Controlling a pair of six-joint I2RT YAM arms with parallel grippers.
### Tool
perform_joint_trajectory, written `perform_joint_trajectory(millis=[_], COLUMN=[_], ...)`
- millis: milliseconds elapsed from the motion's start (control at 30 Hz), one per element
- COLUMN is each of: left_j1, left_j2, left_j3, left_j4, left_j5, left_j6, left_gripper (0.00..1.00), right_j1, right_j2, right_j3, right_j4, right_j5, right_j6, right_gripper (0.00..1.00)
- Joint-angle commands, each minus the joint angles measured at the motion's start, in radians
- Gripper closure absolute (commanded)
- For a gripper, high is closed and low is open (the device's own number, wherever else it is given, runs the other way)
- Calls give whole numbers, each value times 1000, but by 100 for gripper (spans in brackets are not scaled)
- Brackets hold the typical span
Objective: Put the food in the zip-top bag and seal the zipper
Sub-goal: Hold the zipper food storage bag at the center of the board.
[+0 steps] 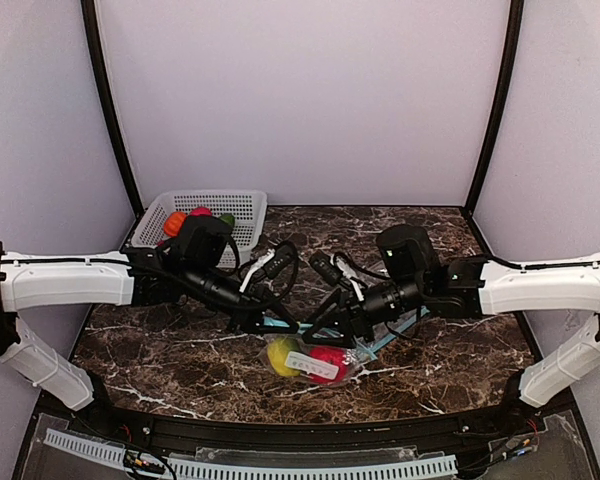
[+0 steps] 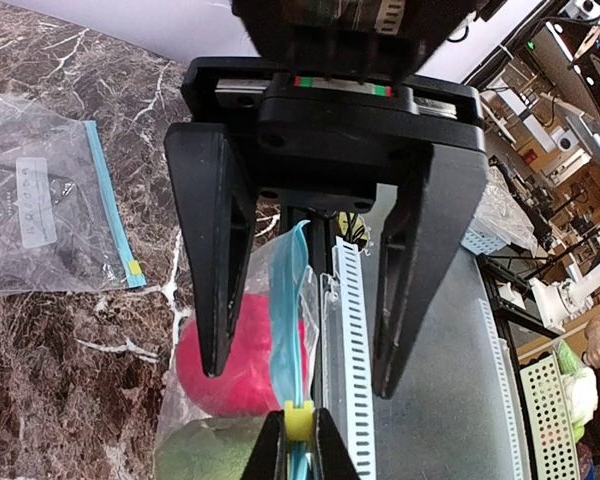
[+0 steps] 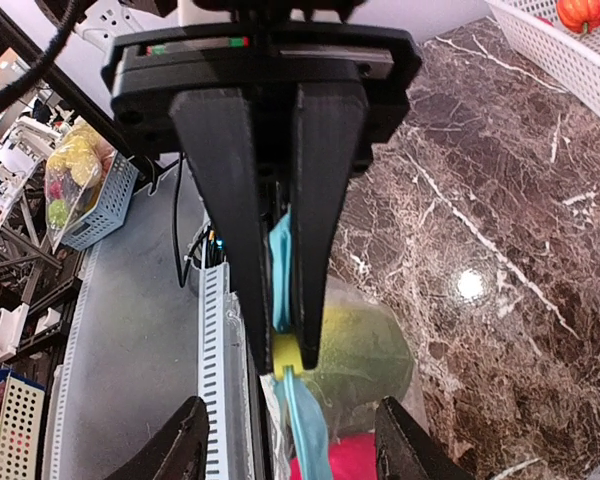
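Closest to the left wrist lens, the left gripper [image 2: 300, 445] had its jaws clamped on the yellow slider [image 2: 298, 420] of the zip-top bag [image 1: 305, 362]. Facing it, the right gripper [image 2: 300, 380] had its jaws apart astride the blue zip strip [image 2: 288, 290], holding nothing. A red fruit [image 2: 245, 350] and a green-yellow fruit [image 2: 210, 450] lay inside the bag. An orange fruit [image 1: 174, 222] sat in the white basket [image 1: 242, 205], well apart. With nothing anchoring the bag, a tug on the slider would likely drag the whole bag rather than close the zip.
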Motion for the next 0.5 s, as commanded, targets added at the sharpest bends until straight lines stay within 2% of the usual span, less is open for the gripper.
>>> perform_joint_trajectory(millis=[0,167,467], left_j1=[-4,-4,-4], left_j2=[-45,-53,-49], left_j3=[-39,-63,-66], left_j4=[114,197,224], left_j5=[17,15,33], left_j6=[-68,-122,-153], left_gripper=[99,99,99], right_j1=[23,42,49], right_j2=[26,65,75], right_j3=[21,36,31], right_j4=[77,72,104], right_j5=[-3,15,55], right_j6=[19,12,21], right_gripper=[45,45,48])
